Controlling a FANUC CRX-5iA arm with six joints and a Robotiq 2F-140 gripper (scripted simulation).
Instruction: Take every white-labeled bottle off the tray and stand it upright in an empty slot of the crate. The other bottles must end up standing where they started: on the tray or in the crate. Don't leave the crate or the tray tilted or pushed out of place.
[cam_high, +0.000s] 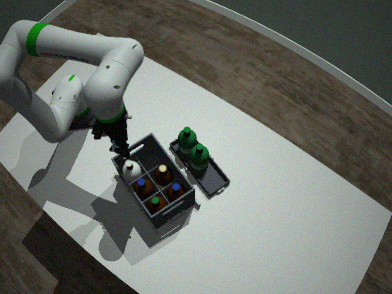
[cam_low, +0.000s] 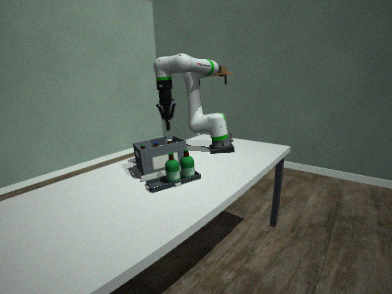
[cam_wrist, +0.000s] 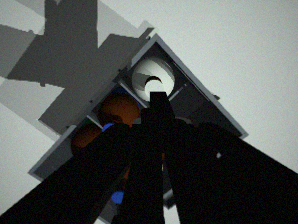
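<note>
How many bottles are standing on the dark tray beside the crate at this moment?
2. Both green bottles stand on the dark tray right of the crate: one at its far end, the other next to it. None seems hidden.

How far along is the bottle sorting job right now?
Looks nearly done: a white bottle stands in the crate beside four brown ones. The tray holds only two green bottles, which belong there. The claw is shut on nothing above the crate. Nothing white-labeled shows on the tray.
</note>
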